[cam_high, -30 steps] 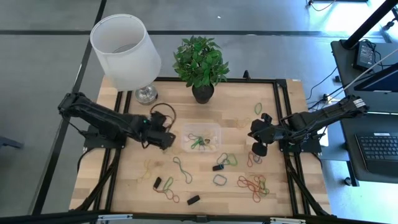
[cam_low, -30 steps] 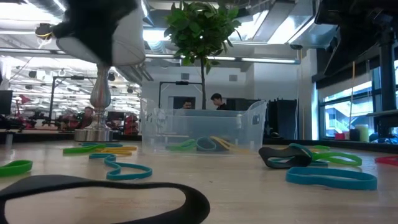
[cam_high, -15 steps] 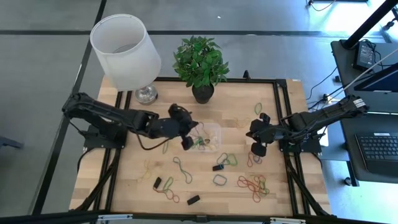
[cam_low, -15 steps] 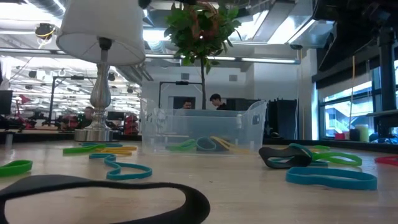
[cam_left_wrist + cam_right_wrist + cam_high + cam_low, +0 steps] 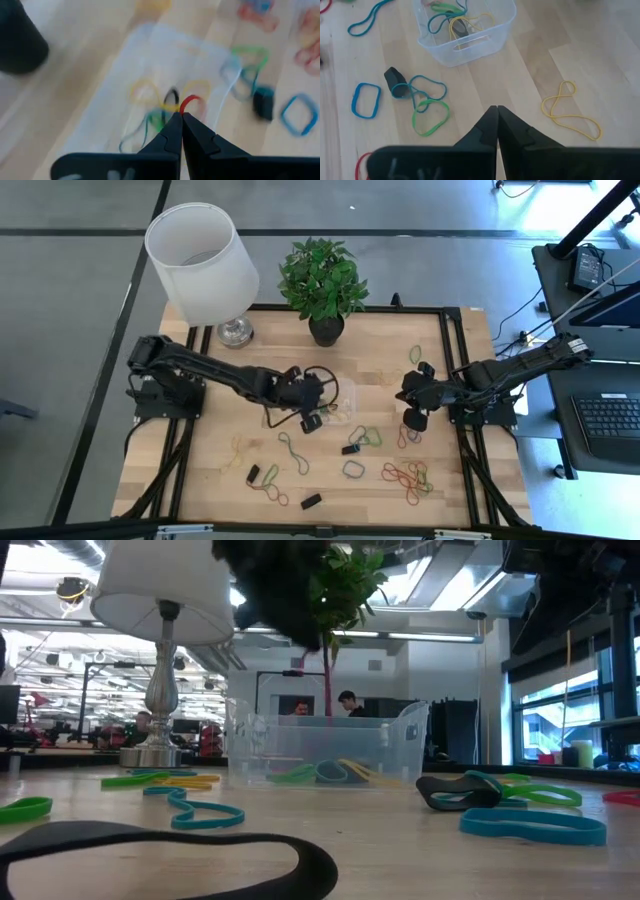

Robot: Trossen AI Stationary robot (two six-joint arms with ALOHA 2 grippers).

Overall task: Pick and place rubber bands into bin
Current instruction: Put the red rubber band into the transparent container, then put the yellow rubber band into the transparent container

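Red rubber band [image 5: 189,103] pinched at tips of left gripper [image 5: 178,118], fingers pressed together, directly above the bin [image 5: 343,392] mid-bench. Straight drop from here. Right gripper [image 5: 497,111] fingers together, empty, waiting right of bin.

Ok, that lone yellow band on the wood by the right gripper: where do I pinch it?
Pinch the yellow band at its narrow waist, straight down from above, opening the shut right gripper first. It lies flat in a figure-eight, so that probably catches both strands. The left gripper is over the bin, shut on a red band.
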